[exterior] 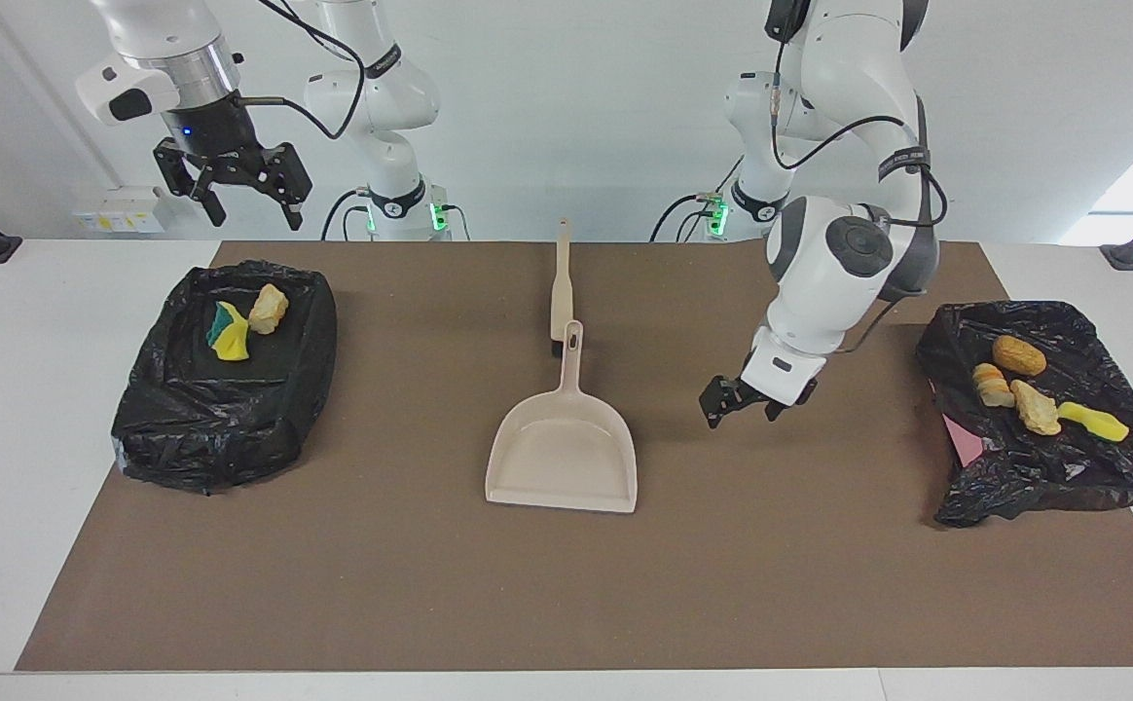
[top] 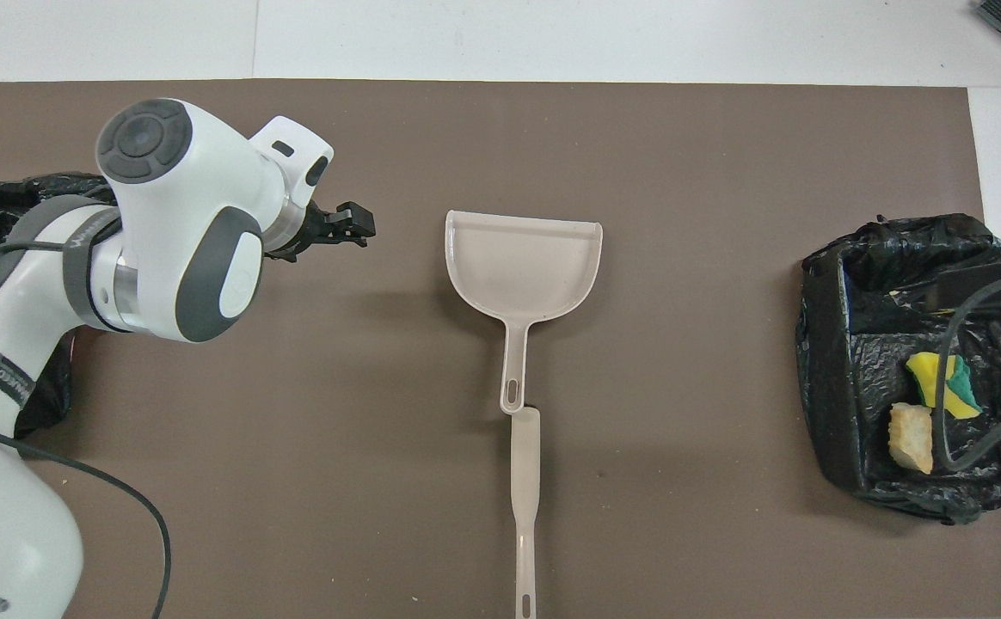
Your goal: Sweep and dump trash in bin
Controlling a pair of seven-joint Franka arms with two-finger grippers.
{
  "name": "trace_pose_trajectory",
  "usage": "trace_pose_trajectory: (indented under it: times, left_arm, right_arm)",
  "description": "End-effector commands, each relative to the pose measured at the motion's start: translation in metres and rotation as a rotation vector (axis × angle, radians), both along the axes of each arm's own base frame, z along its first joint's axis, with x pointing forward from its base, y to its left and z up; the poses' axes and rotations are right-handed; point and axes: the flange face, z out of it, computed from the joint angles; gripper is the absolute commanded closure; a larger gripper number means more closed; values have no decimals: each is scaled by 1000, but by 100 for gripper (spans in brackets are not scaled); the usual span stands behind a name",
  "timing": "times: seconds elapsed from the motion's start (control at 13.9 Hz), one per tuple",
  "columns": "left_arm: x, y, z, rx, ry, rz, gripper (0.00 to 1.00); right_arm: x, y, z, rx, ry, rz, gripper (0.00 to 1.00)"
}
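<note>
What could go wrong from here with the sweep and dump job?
The left gripper is open and low over the mat beside the dustpan; a low swing could knock it. The right gripper hangs open over the bin, where its cable could snag the black liner. The trash may roll off its crumpled bag.

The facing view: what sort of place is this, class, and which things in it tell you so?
Probably a robotics lab: a left gripper and a right gripper on white arms over a brown mat, with a dustpan staged mid-table.

The dustpan [exterior: 564, 450] lies mid-mat, the brush [exterior: 560, 280] nearer the robots touching its handle.
</note>
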Motion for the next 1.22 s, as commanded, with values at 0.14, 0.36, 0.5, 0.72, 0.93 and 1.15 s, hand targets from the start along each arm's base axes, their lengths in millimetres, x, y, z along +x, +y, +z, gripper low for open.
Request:
trace_pose_trajectory:
  times: [0.14, 0.36, 0.5, 0.72, 0.93, 1.15]
  left_arm:
    - [6, 71, 39, 15, -53, -148, 0]
    - [0, 107, 73, 111, -91, -242, 0]
    - [-6, 141, 90, 122, -79, -257, 0]
    - [-18, 168, 108, 122, -54, -241, 0]
    - [-37, 180, 135, 119, -36, -222, 0]
    - [-55, 196, 158, 116, -21, -198, 0]
  right_arm:
    - [-2, -2, -9, 16, 2, -24, 0]
    - [-1, -2, -10, 20, -3, -42, 0]
    - [0, -2, -11, 19, -3, -42, 0]
    - [-1, -2, -10, 19, -1, -47, 0]
    - [1, 0, -10, 19, -4, -45, 0]
    - [8, -5, -6, 11, 5, -53, 0]
